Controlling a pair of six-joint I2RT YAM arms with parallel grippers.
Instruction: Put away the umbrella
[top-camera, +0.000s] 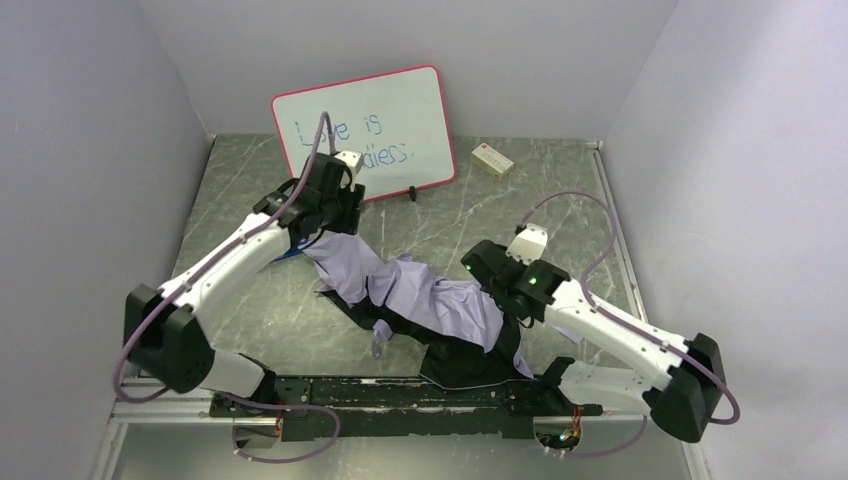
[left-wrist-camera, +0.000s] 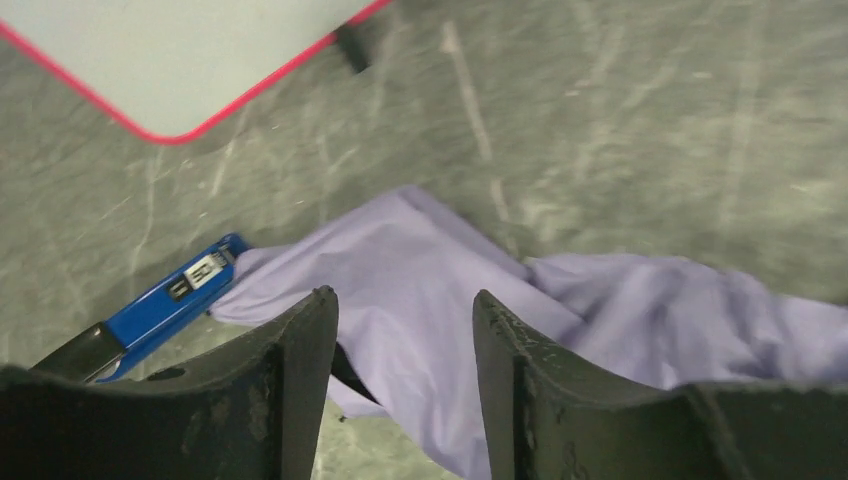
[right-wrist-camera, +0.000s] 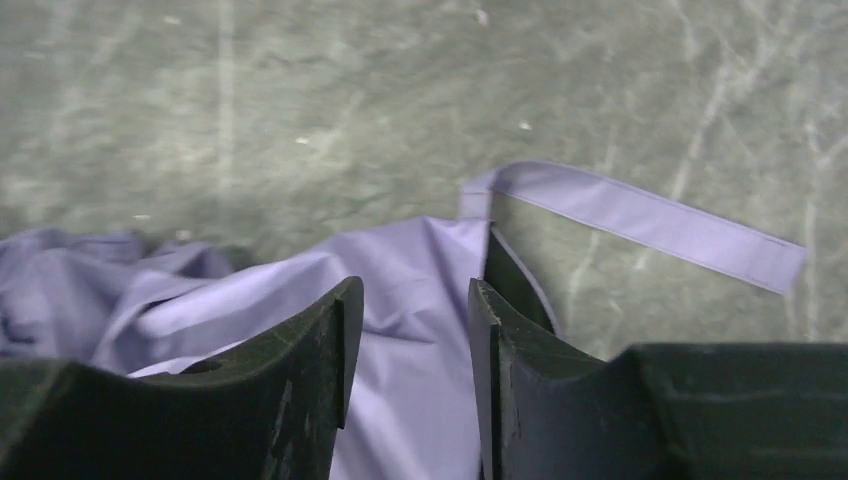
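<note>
Two pincers hang over the umbrella (top-camera: 430, 300), which lies collapsed and crumpled on the middle of the surface (top-camera: 560, 210). In the top view its lavender fabric runs from about 10 o'clock toward 4 o'clock, with black lining showing along the near edge.

The left pincer (left-wrist-camera: 400, 310) is above the 10 o'clock end with its fingers spread apart and gripping nothing. Lavender cloth shows through the gap. A blue object (left-wrist-camera: 165, 300) lies at the cloth's 9 o'clock edge in that wrist view, touching it.

The right pincer (right-wrist-camera: 410, 300) is over the fabric's 3 o'clock side, also parted, with a narrower gap and cloth beneath. The closure strap (right-wrist-camera: 650, 220) lies flat on the surface, stretching toward 3 o'clock.

At 12 o'clock stands a red-framed whiteboard (top-camera: 365, 130), and a small white block (top-camera: 492, 160) sits near 1 o'clock.
</note>
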